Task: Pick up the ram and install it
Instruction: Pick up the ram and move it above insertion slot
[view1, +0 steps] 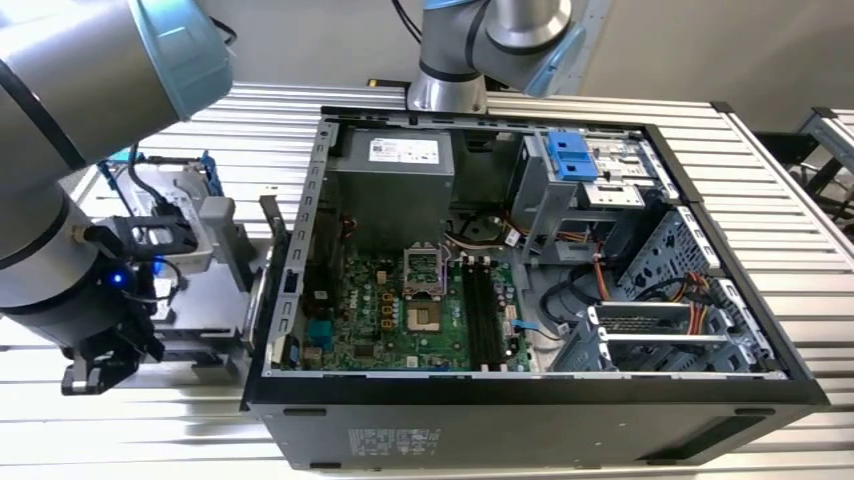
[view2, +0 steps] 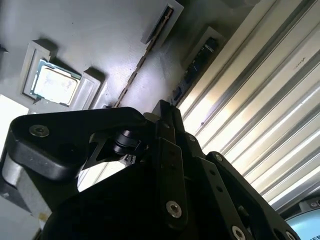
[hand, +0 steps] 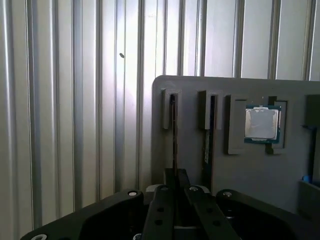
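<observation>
The pick-up step is in hand. In the first wrist view the ram (hand: 173, 132) stands on edge in a slot of the gray holder tray (hand: 250, 175), and the gripper (hand: 176, 176) hangs in line with it, jaws drawn close together. Whether they touch the stick I cannot tell. A second stick (hand: 206, 145) sits in the neighbouring slot, so I judge that the lift needs a square grip and a straight pull. The motherboard's memory slots (view1: 483, 320) look empty.

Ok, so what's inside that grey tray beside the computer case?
The grey tray holds one ram stick on edge in a slot, a second stick beside it, and a processor chip. The gripper covers the sticks' near ends.
</observation>
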